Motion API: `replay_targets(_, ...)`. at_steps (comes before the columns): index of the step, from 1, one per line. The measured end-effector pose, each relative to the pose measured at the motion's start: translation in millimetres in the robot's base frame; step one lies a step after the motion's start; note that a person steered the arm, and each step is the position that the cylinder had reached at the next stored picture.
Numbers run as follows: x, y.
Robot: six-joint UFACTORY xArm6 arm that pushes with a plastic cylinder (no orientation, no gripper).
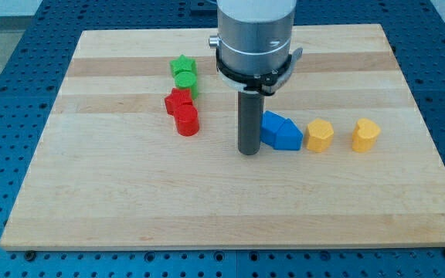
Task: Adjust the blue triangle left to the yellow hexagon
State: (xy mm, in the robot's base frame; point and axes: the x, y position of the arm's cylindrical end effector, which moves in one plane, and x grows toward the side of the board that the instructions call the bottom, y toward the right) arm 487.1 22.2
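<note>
My tip (pixel 249 151) is a plain rod with nothing to spread or pinch; it rests on the board (pixel 130 201) just left of the blue triangle (pixel 281 131). The yellow hexagon (pixel 320 135) sits just right of the triangle.

Wooden board (pixel 130 193) layout, referenced to blue triangle block (pixel 288 135): my tip (pixel 249 152) a little to its left; yellow hexagon block (pixel 320 135) just right; yellow heart-shaped block (pixel 365 135) farther right.
</note>
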Motion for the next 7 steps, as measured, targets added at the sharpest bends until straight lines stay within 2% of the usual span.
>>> replay_targets(3, 8.9, 67.6)
replay_targets(6, -8.2, 77.1)
replay_targets(7, -1.3, 77.1)
